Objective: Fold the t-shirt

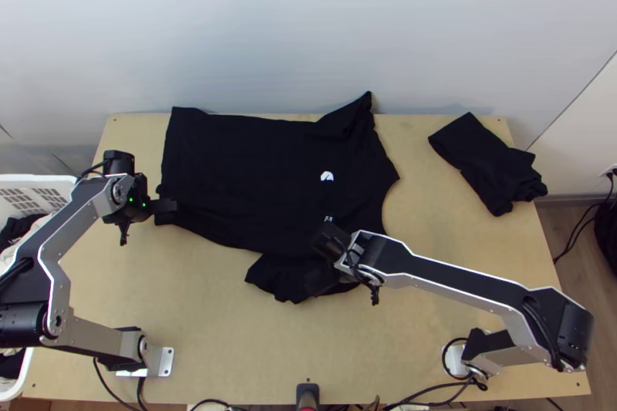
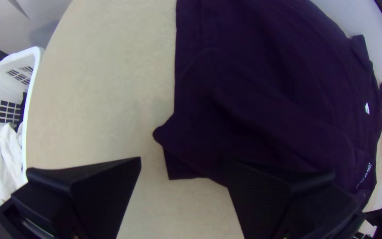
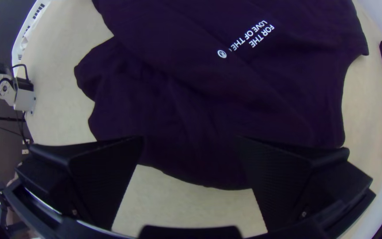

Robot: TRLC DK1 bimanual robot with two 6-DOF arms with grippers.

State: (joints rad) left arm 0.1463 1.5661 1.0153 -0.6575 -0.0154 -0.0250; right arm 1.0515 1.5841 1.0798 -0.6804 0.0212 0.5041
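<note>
- Closest to you, your right arm [image 1: 455,288] angles in from its base [image 1: 456,359] at the lower right, and your left arm [image 1: 73,218] rises at the lower left.
- To your left stands a white basket [image 2: 30,95], with white cloth [image 2: 9,155] and some dark fabric in it.
- Your right tool [image 1: 316,261] is over the near sleeve side of the t-shirt [image 1: 254,172]. You have it released: in its wrist view, the fingers [image 3: 107,177] stand wide apart, with black cloth visible between them.
- Your left tool [image 1: 166,209] is at the near corner of the hem end, also released. Its fingers [image 2: 98,190] are well apart, and the corner of the shirt shows between and beyond them.
- You have the t-shirt spread across the middle of the wooden surface [image 1: 208,295], hem end to the left, neck end to the right, white print [image 1: 327,176] facing up. One sleeve points near, the other far; the near side is rumpled.
- Toward the far right, you see a black cloth bundle [image 1: 490,164] on the surface, apart from the shirt.
</note>
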